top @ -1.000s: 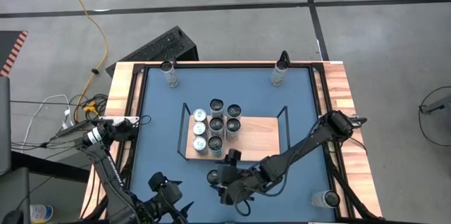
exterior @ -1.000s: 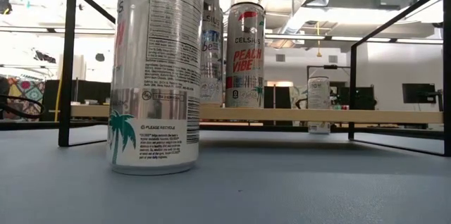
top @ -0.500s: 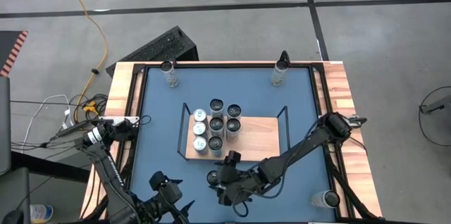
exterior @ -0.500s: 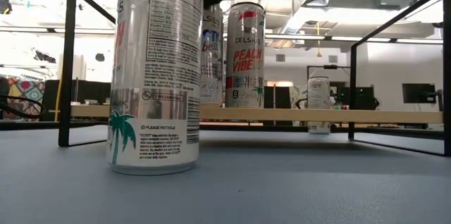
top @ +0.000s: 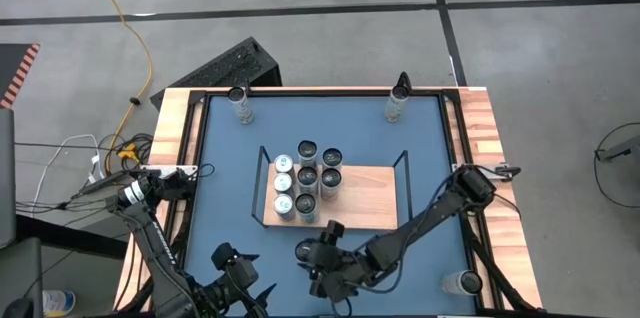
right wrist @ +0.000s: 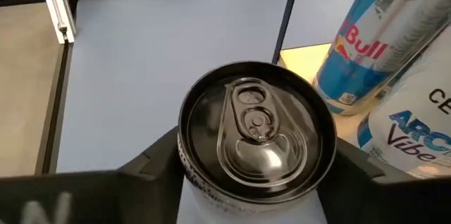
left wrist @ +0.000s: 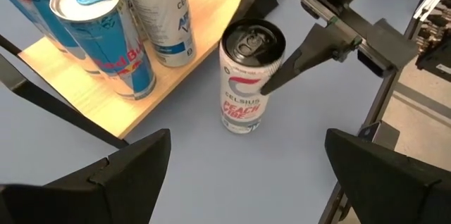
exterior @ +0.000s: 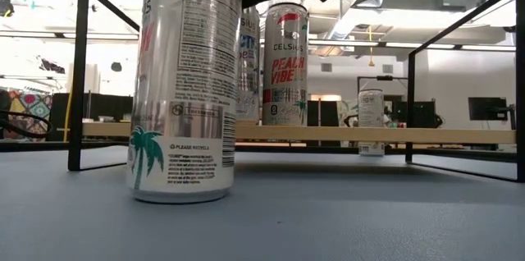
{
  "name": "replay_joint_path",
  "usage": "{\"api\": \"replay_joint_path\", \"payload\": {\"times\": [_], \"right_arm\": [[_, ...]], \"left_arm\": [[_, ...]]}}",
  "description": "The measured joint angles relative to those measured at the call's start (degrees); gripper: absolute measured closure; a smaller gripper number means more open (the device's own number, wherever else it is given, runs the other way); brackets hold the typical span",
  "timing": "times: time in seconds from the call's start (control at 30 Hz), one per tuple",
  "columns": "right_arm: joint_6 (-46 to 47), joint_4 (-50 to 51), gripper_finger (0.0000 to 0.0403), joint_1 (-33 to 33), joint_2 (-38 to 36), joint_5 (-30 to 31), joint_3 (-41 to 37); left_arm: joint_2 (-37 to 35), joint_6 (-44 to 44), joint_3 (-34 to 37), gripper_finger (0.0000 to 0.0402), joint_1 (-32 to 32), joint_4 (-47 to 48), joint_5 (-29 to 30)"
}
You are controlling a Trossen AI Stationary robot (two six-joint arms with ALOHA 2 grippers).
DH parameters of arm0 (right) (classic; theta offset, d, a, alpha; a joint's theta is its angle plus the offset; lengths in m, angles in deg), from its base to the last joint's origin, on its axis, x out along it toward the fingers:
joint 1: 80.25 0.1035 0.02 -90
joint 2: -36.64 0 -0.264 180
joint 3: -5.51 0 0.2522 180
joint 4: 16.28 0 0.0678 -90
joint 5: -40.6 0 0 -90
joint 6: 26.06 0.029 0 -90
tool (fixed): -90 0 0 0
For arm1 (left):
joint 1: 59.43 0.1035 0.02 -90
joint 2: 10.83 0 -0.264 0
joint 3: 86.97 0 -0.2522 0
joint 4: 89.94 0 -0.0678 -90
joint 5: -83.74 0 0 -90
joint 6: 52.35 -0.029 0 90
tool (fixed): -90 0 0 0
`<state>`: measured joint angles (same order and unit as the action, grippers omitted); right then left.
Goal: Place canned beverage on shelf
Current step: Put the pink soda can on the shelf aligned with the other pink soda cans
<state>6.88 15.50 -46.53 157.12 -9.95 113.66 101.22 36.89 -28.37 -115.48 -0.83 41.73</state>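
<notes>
Standing upright on the blue worktop (top: 225, 173) just in front of the shelf (top: 368, 198), the can (left wrist: 248, 83) sits between the right gripper's (right wrist: 250, 182) fingers (left wrist: 299, 65), which flank its top rim; whether they press it I cannot tell. Eight cans (top: 305, 178) crowd the shelf's left end. Near the worktop's front-left corner, the left gripper (left wrist: 246, 182) hangs with fingers wide.

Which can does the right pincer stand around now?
The Celsius Peach Vibe can standing alone on the blue tabletop, just off the shelf; the right pincer brackets it.
</notes>
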Motion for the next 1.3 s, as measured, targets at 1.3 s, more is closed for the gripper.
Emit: {"api": "replay_joint_path", "payload": {"times": [1.3], "right_arm": [[-33.2,7.9,0.0185,4.1,-33.7,-12.0,-15.3]], "left_arm": [[0.0,-1.1,0.0,0.004,0.2,0.2,5.4]]}}
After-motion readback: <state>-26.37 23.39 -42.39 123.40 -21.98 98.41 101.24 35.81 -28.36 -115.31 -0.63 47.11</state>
